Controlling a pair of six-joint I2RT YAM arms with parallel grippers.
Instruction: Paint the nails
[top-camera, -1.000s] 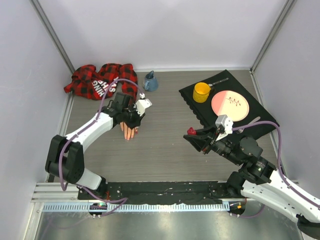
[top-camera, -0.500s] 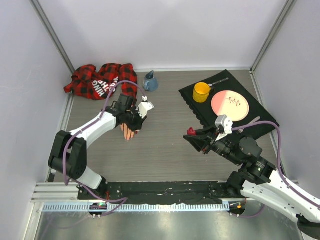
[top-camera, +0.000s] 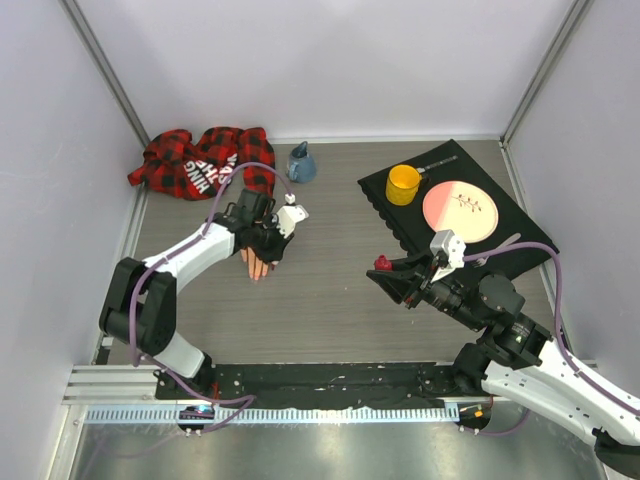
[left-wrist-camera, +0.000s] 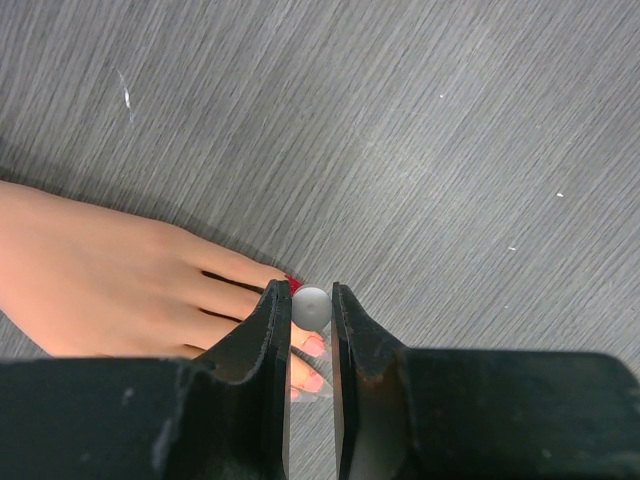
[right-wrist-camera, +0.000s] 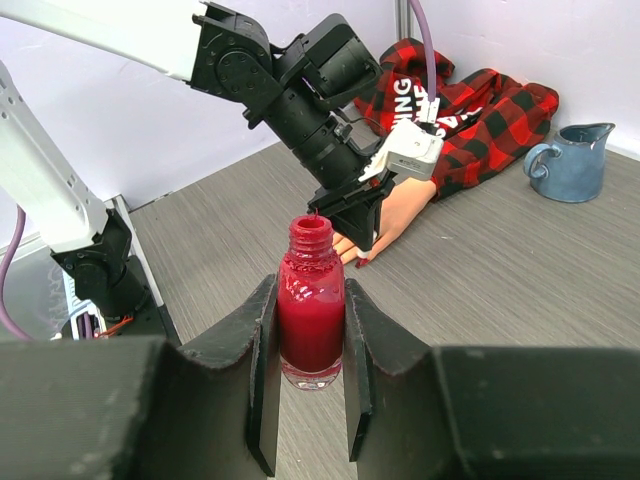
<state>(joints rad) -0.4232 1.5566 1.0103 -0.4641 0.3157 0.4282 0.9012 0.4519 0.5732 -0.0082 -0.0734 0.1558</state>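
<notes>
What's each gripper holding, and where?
Right gripper: open red polish bottle, by its body. Left gripper: small grey round piece, likely brush cap, pinched at its sides.

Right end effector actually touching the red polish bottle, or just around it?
Touching. The right wrist view shows the right end effector with both fingers pressed flat against opposite sides of the open red polish bottle, no gap on either side.

Seen from above, the left tool (top-camera: 264, 250) covers most of the hand (top-camera: 257, 268). Mostly the fingers poke out, and the nails (top-camera: 258, 275) are too small to make out there. In the left wrist view the tool's fingers (left-wrist-camera: 262, 340) partly hide two fingertips, the wrist runs off the left edge, and whatever hangs beneath the pinched grey knob (left-wrist-camera: 311, 308) is hidden. The right tool (right-wrist-camera: 310, 290) masks the sides of the bottle (right-wrist-camera: 311, 325).
</notes>
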